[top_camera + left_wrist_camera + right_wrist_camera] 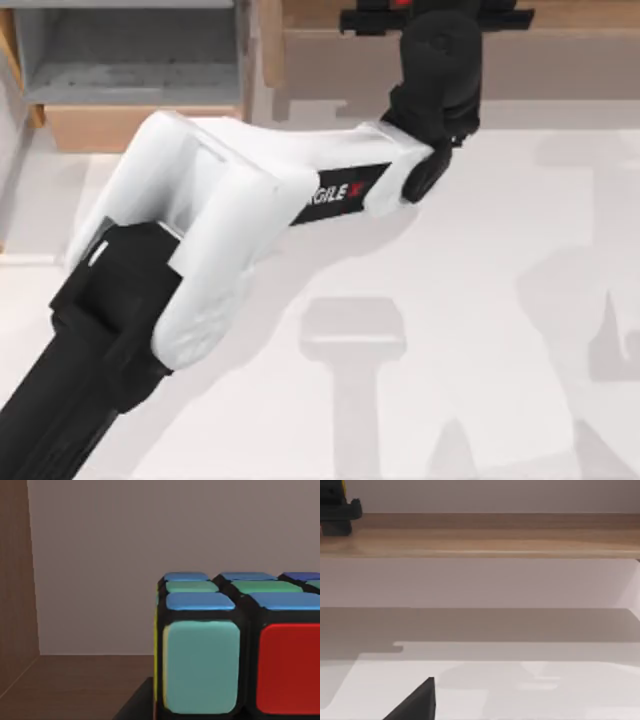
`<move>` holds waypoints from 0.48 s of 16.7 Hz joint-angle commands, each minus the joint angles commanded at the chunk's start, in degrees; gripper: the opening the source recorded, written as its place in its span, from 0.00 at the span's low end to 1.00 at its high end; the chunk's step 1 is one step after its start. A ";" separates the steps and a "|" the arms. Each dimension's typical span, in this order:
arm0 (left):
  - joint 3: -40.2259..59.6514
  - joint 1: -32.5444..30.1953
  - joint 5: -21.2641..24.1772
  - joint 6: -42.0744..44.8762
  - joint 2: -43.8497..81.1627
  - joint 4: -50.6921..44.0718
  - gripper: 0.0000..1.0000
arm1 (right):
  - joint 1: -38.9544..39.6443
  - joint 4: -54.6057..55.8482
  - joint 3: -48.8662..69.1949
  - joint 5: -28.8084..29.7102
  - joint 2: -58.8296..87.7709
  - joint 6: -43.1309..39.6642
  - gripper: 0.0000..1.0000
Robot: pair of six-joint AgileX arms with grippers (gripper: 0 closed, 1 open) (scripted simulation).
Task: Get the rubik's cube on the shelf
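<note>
The left arm reaches across the white desk [420, 330] to the wooden shelf [560, 55], its claw [435, 18] apparently holding the rubik's cube [235, 645] over the ledge. Placing seems underway; next comes letting go and backing off. The cube's stickers look glossy and rounded.

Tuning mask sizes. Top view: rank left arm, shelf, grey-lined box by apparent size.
1. left arm, nearest the camera, largest; left gripper is over the shelf.
2-3. shelf and grey-lined box look alike: unranked.
</note>
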 joint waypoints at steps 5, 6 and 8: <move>0.00 0.00 0.00 0.00 0.00 0.00 0.60 | 0.00 0.00 0.00 0.00 0.00 0.00 1.00; 0.00 0.00 0.00 0.00 0.00 0.00 0.68 | 0.00 0.00 0.00 0.00 0.00 0.00 1.00; 0.00 0.00 0.00 0.00 0.00 0.00 0.83 | 0.00 0.00 0.00 0.00 0.00 0.00 1.00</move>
